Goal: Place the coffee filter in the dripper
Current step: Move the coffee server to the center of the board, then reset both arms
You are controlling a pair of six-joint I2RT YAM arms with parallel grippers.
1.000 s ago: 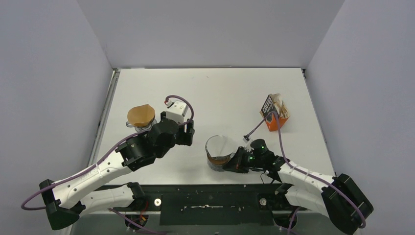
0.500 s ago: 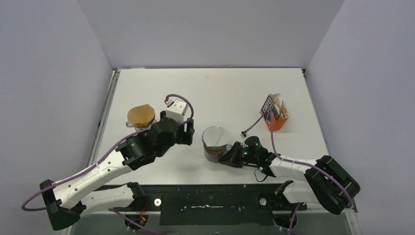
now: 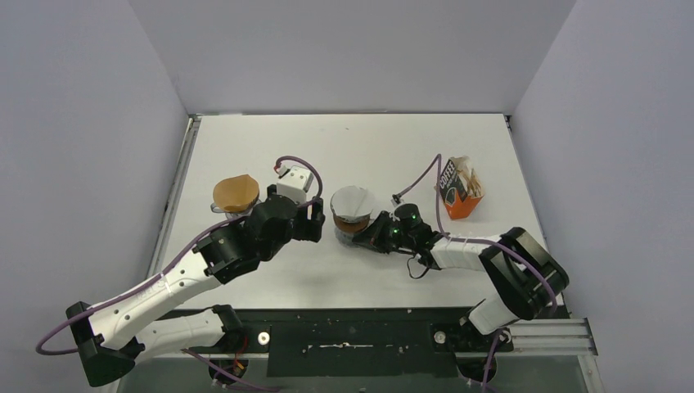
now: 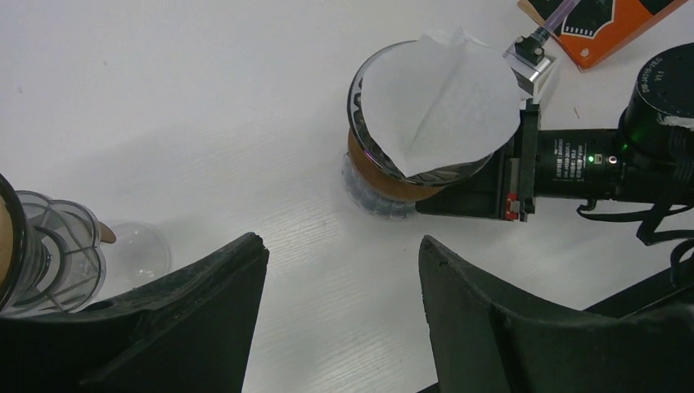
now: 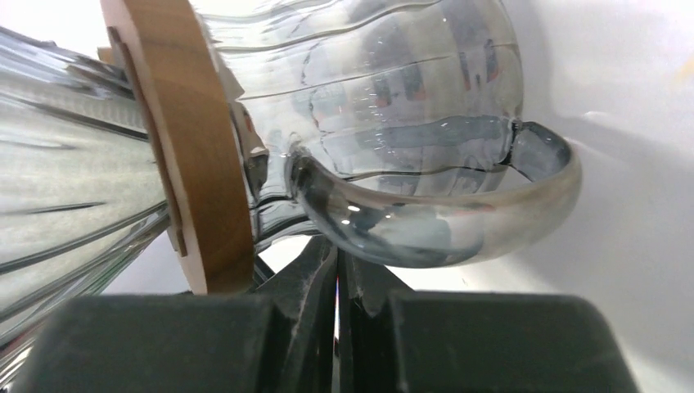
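1. The right fingers (image 5: 315, 286) are clenched on the handle (image 5: 458, 225) of the dripper (image 4: 389, 182), sliding it upright over the bench toward the far side and a little left.
2. The coffee filter (image 4: 442, 106) lies in the dripper's mouth, with one flap over the rim.
3. The left fingers (image 4: 205, 311) are released and hold nothing, near the dripper.
4. There is free bench (image 4: 205, 106) on the far side. The coffee box (image 4: 610, 24) and the tan-filter brewer (image 3: 236, 192) stand apart.
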